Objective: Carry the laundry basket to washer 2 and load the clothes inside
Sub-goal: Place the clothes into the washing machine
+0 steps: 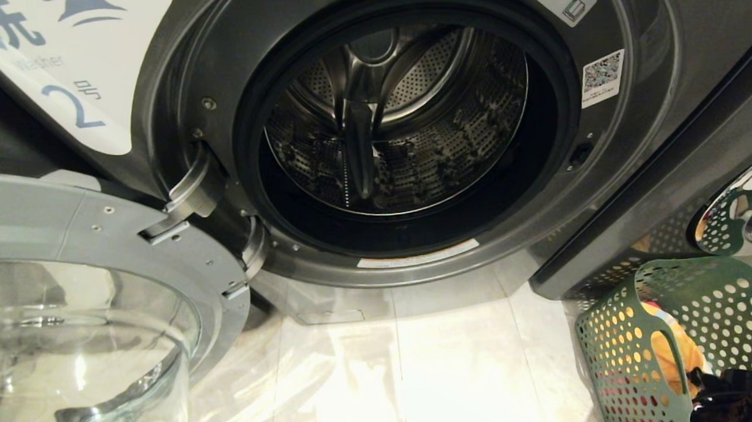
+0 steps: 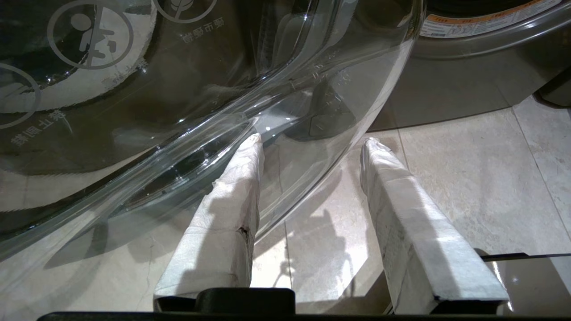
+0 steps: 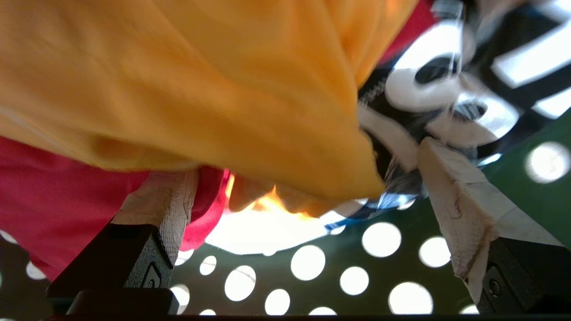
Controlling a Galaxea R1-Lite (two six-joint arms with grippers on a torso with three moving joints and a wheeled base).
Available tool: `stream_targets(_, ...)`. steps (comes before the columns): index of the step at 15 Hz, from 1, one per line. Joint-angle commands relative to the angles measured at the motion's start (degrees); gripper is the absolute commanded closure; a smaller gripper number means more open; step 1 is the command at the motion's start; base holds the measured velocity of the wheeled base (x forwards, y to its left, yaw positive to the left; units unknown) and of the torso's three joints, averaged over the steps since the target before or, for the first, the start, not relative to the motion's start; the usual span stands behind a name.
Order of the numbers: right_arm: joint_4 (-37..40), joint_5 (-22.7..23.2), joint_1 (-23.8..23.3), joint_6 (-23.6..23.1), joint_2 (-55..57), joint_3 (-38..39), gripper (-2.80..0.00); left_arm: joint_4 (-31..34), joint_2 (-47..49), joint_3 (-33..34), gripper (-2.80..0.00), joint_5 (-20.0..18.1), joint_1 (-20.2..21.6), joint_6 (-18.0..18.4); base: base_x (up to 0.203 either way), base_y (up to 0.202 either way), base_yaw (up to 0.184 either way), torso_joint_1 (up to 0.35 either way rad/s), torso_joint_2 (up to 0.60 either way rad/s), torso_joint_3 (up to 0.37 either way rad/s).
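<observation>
Head view is filled by the dark grey front-load washer marked with a blue "2" (image 1: 410, 125); its round glass door with a grey rim (image 1: 80, 329) is swung fully open at the lower left, and the perforated steel drum (image 1: 403, 119) behind the black gasket is seen with no garment inside; a pale tiled floor (image 1: 422, 363) lies before it. At the lower right the dark green perforated plastic laundry basket (image 1: 685, 343) is stood on the floor just beside the washer's right corner; yellow-orange fabric (image 1: 670, 350) is glimpsed through its holes and side handle, with red lower down; a black part of the right arm is seen at the basket's mouth.

In the right wrist view the right gripper (image 3: 308, 178) is shown inside the basket, its white-wrapped fingers (image 3: 450, 178) spread as wide as they go; the big yellow-orange garment (image 3: 200, 84) lies between and over them, pressed against one finger, yet nothing is clamped; a red-pink garment (image 3: 49, 196) lies beneath it, and a black-and-white patterned fabric (image 3: 450, 84) beside it, against the green wall.

In the left wrist view the left gripper (image 2: 312, 142) is held low beside the open glass door (image 2: 200, 111), above the tiles; its taped fingers (image 2: 232, 196) stand partly apart and nothing is held between them.
</observation>
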Motion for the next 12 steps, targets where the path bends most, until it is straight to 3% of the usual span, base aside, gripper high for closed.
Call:
stream_targets(1, 1.0, 0.4, -0.1, 0.2, 0.8, 0.1, -2.8, 0.0, 0.0, 0.0, 0.0, 0.0, 0.0, 0.0, 0.0, 0.0, 0.0, 0.0, 0.0, 0.0)
stream_targets(4, 2.3, 3.1, -0.5, 2.6, 0.8, -0.1, -2.8, 0.0, 0.0, 0.0, 0.0, 0.0, 0.0, 0.0, 0.0, 0.0, 0.0, 0.0, 0.0, 0.0)
stream_targets(12, 3.8, 3.2, 0.0, 5.6, 0.9, 0.2, -2.8, 0.0, 0.0, 0.0, 0.0, 0.0, 0.0, 0.0, 0.0, 0.0, 0.0, 0.0, 0.0, 0.0)
